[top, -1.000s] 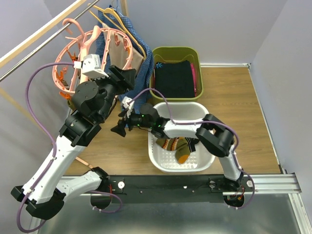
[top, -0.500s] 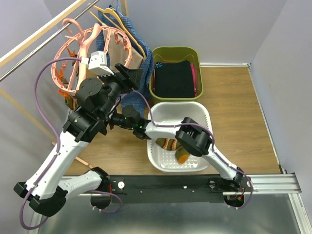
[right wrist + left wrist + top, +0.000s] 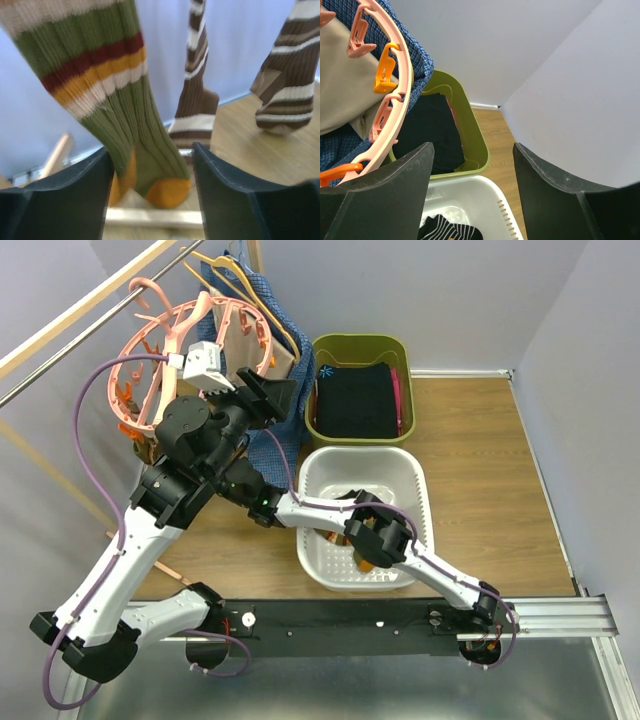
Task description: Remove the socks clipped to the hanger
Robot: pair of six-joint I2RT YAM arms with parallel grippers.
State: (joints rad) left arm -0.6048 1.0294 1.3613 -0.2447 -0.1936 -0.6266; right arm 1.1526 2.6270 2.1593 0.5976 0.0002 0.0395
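From above we see the hanger (image 3: 180, 328), a salmon-pink ring with spokes and small clips. It hangs from the rail (image 3: 90, 332) at the upper left, in front of a blue garment (image 3: 270, 445). The left hand (image 3: 272, 392) sits just beside the ring's right edge. The right arm (image 3: 320, 510) reaches under the left arm, and its hand is hidden there. A few socks (image 3: 368, 562) lie in the white basket (image 3: 410, 465), with a green bin (image 3: 360, 340) behind it.

From the left wrist, the left hand (image 3: 472, 147) is spread wide with nothing in it. The hanger's rim curves past on the left, carrying pink clips and an orange clip (image 3: 385, 75).

From the right wrist we find three socks hanging toe down. The olive sock (image 3: 120, 90) is ribbed, with red, yellow and white bands and an orange toe and heel. It hangs between the fingers of the right hand (image 3: 150, 150), which stand well apart and do not clamp it. Two brown socks (image 3: 197, 107) with cream stripes hang beyond it.
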